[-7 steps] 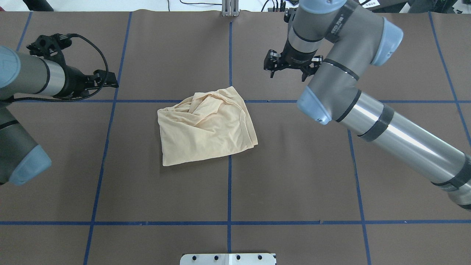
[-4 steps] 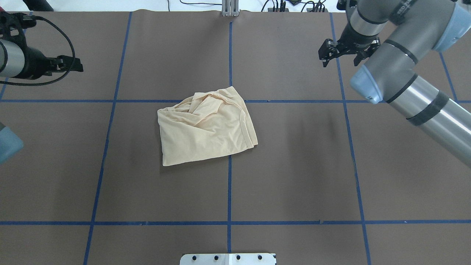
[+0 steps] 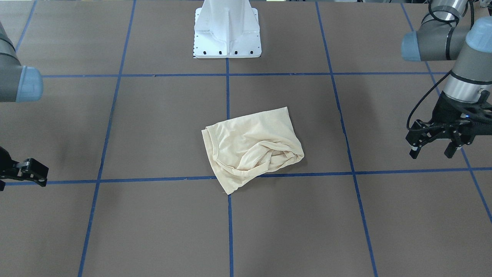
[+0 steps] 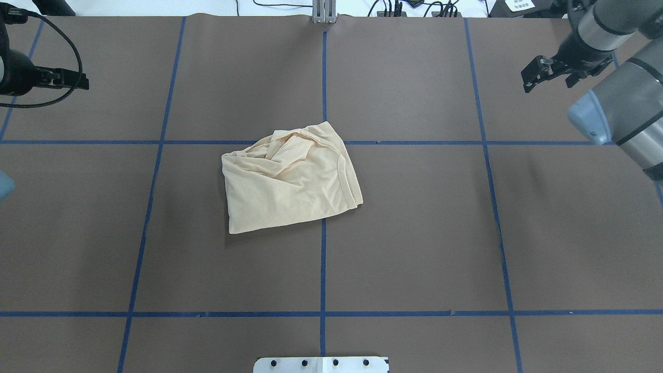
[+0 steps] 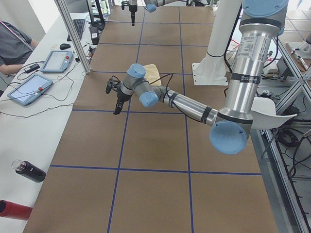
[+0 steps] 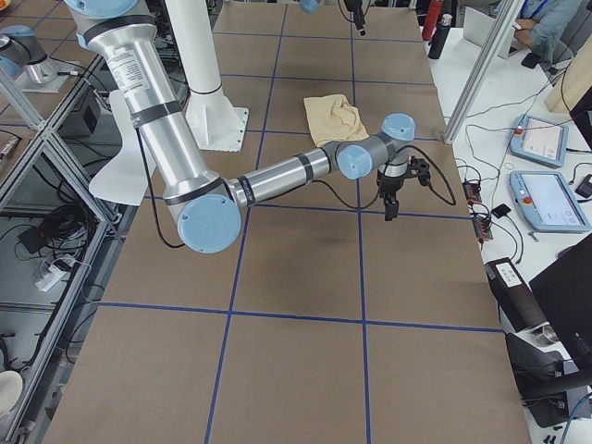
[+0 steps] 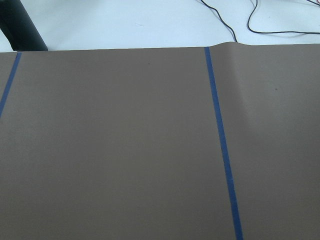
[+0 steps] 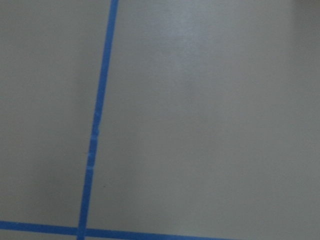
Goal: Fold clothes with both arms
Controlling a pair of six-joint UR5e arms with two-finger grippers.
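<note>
The clothes are one cream shirt (image 4: pixel 290 186), lying crumpled and loosely folded at the table's middle, its bunched side away from the robot; it also shows in the front view (image 3: pixel 250 142). No print or label is visible. My left gripper (image 3: pixel 431 152) hangs open and empty over bare table, far off to the shirt's side; the overhead view catches it side-on (image 4: pixel 77 82). My right gripper (image 4: pixel 549 83) is open and empty above the far right of the table, and at the front view's left edge it is cut off (image 3: pixel 27 173). The right wrist view holds only brown mat and blue tape; the left also shows cables beyond the mat's edge.
The white pedestal base (image 3: pixel 226 34) stands at the robot's side of the table. Blue tape lines (image 4: pixel 322 259) grid the brown mat. Beyond the far edge a desk carries tablets (image 5: pixel 29 87), cables and bottles (image 5: pixel 29 171); a person (image 5: pixel 12 43) sits there.
Both arms have swung outward, away from the shirt: the left gripper further left, the right gripper further right toward the far corner. The shirt has not moved.
</note>
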